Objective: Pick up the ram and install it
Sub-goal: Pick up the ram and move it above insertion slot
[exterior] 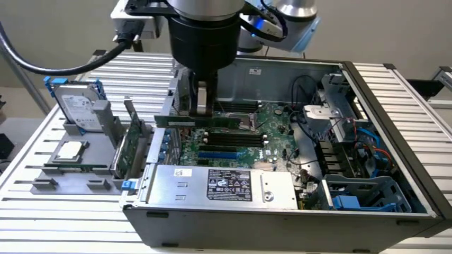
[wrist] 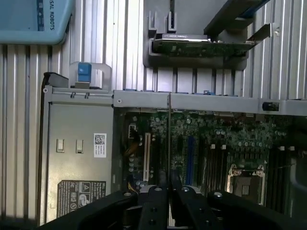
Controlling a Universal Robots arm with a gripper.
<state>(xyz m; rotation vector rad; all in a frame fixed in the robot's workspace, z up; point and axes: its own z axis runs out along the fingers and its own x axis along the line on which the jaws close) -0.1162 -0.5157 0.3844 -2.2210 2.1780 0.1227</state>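
You have the gripper (exterior: 203, 112) pinching the ram (exterior: 229, 121) at its middle, with the stick held level over the motherboard (exterior: 279, 135) inside the open computer case (exterior: 282, 225). In the exterior view, the black memory slots (exterior: 233, 138) lie just at six o'clock of the ram, and the power supply (exterior: 226, 184) sits farther toward six. At nine o'clock, outside the case, the hard drive (exterior: 76, 106) and the expansion card (exterior: 133, 140) stand in a grey holder (exterior: 42, 185). In the wrist view, the ram runs edge-on out from between the fingers (wrist: 153, 211).
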